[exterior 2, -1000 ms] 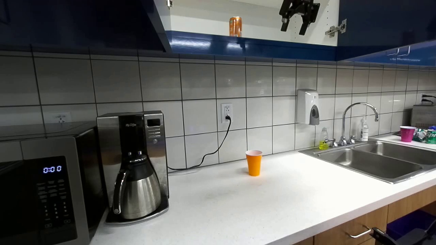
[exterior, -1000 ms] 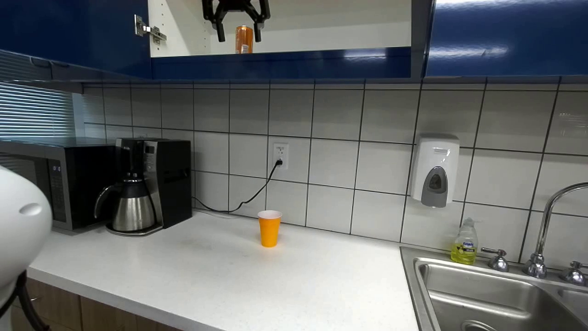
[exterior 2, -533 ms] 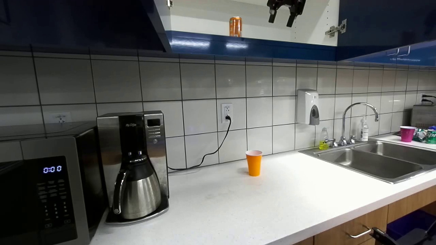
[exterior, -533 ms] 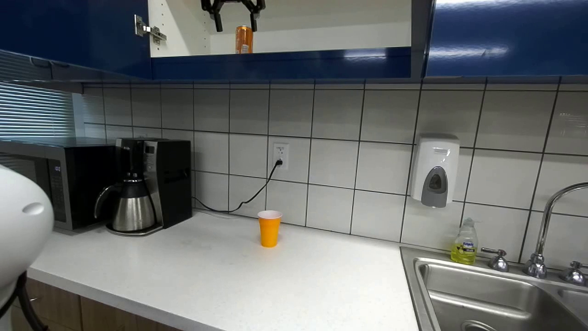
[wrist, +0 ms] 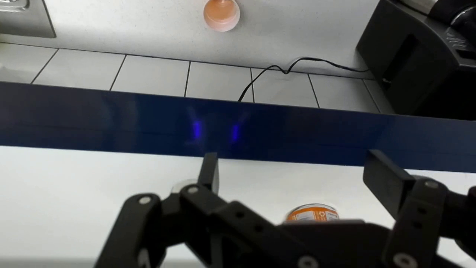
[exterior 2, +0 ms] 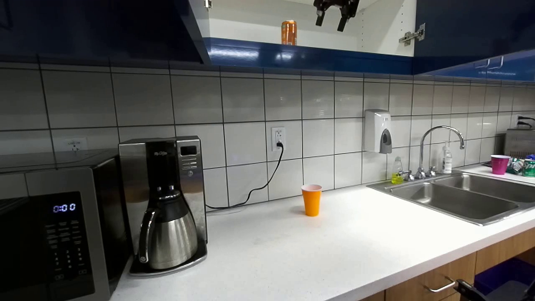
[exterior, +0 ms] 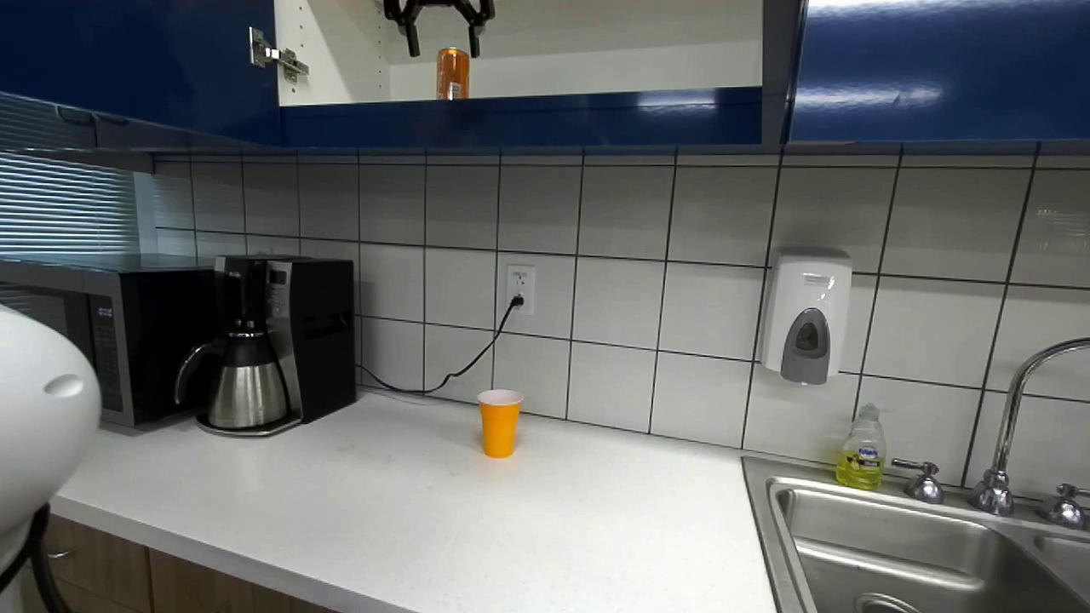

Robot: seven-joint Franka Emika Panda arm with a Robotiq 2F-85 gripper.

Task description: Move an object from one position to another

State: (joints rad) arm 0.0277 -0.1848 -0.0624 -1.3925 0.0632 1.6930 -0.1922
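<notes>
I take the orange can (exterior: 452,75) as the thing to move, since the task names no object; it stands upright in the cupboard (exterior: 596,38), its base hidden behind the blue front edge (exterior: 519,123). By my reading this is the approach, with no grasp made. Next I should need to shift over the can, seemingly deeper into the cupboard, then drop with one finger on either side before bringing them together. My fingers (wrist: 209,171) are spread apart, gripping nothing. In the wrist view the can, partly hidden, sits at about five o'clock from the gap between the tips. In an exterior view the can (exterior 2: 289,32) lies near nine o'clock from the fingers, clearly apart. Farther out, in both exterior views, an orange cup (exterior 2: 312,202) stands on the counter (exterior 2: 292,259) at six o'clock from the can, the coffee maker (exterior 2: 192,196) at seven, the sink (exterior: 765,511) between four and five.
</notes>
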